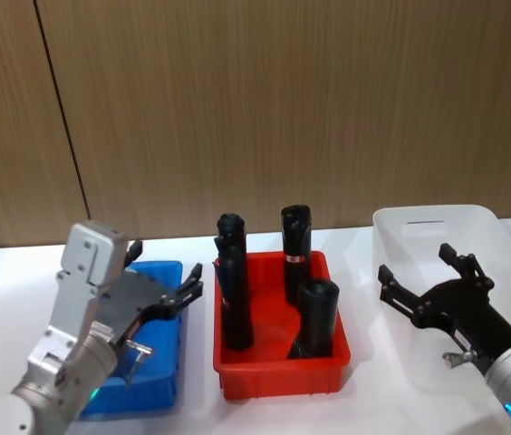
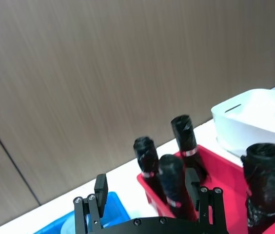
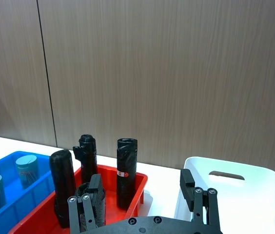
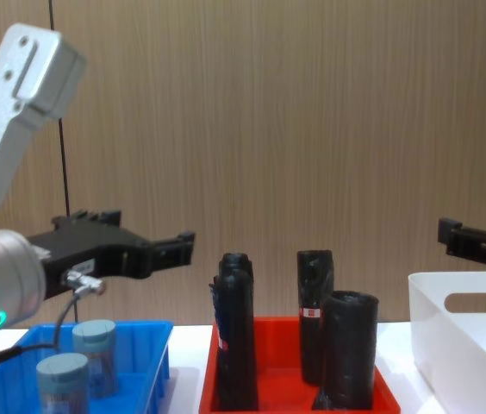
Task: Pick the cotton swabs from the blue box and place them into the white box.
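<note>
Left gripper is seen open and empty above the blue box, in which two tubs of cotton swabs are stood, while the right gripper, likewise open, is held over the white box, and the banded labels on the black rolls cannot be read.

Table: plain white top, spans the full width of the head view, back edge meets the wood-panel wall. Three bins sit directly on it in a row across the robot's front. Blue box on the robot's left, low walls, long side running away from the robot. Red tray in the middle, just beside the blue box, with a narrow strip of bare top between them. White box on the right, tallest walls, oval handle cutout in its end wall, a wider gap of bare top between it and the red tray. All three sit flat. Bare strip of table behind the bins, up to the wall
</note>
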Controlling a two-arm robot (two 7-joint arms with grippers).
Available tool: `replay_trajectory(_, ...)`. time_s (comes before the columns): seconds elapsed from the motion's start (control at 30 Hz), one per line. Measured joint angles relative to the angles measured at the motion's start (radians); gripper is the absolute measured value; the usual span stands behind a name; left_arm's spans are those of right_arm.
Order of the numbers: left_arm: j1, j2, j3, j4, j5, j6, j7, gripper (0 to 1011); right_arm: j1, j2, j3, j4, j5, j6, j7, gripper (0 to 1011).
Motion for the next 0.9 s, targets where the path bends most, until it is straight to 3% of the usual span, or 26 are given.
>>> replay_trajectory(0.43, 0.004, 0.014, -0.031, 0.025, -0.081, 0.098, 0.032, 1004, 0.000, 0.000, 0.000, 0.000, 0.000, 0.000, 0.000, 1002)
replay_trajectory(0.9, -0.006, 0.007, -0.052, 0.048, -0.158, 0.243, 0.093, 1004, 0.000, 0.000, 0.000, 0.000, 0.000, 0.000, 0.000, 1002)
